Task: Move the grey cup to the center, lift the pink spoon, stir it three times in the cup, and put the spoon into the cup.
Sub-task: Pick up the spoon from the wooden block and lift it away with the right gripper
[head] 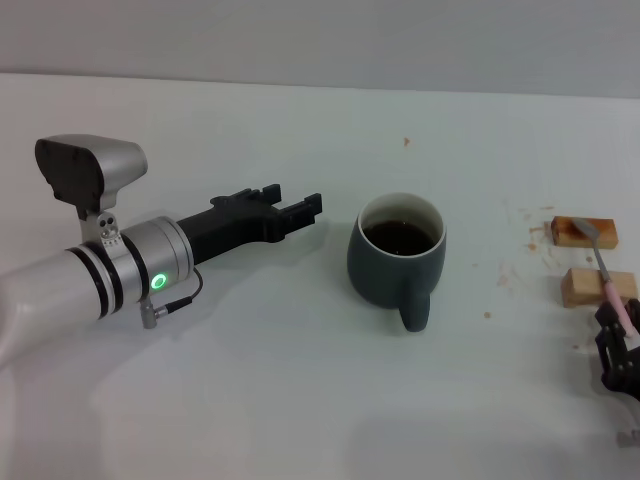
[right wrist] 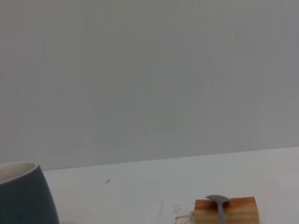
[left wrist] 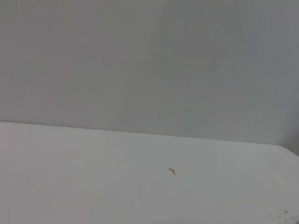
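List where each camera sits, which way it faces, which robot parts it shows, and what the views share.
Head: high, looking down at the grey cup, left end effector beside it, right end effector at the pink spoon.
Left wrist: low, facing the wall across the table; no robot parts.
Right wrist: low, facing the wall; no robot parts.
Shared: cup and spoon with head.

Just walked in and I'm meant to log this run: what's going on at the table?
The grey cup, with dark liquid in it, stands mid-table with nothing touching it. The left hand hovers open just beside the cup. At the right edge, the right hand is at the handle of the pink spoon, which lies across two wooden blocks, bowl on the far one. The spoon is not yet lifted, so no stirring so far.
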You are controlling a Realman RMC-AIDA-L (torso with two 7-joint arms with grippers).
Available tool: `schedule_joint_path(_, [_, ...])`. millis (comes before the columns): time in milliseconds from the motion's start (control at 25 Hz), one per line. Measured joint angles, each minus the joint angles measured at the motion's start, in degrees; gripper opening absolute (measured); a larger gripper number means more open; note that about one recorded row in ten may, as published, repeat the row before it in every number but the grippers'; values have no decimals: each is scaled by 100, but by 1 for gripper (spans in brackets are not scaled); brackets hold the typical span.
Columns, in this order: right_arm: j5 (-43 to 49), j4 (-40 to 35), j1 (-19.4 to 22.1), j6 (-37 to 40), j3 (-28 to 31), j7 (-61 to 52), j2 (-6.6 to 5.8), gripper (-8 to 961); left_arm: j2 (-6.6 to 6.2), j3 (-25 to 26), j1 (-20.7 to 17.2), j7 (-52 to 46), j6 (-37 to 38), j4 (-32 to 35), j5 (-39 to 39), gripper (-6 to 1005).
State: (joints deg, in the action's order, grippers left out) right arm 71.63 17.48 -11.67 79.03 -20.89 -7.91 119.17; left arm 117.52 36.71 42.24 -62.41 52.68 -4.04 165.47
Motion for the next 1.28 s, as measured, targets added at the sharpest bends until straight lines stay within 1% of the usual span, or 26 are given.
schedule_joint_path(1280, [-9,-140,22,-73,-6,-25,6,190,17,3,-14,-61,-48,-44,-8,722])
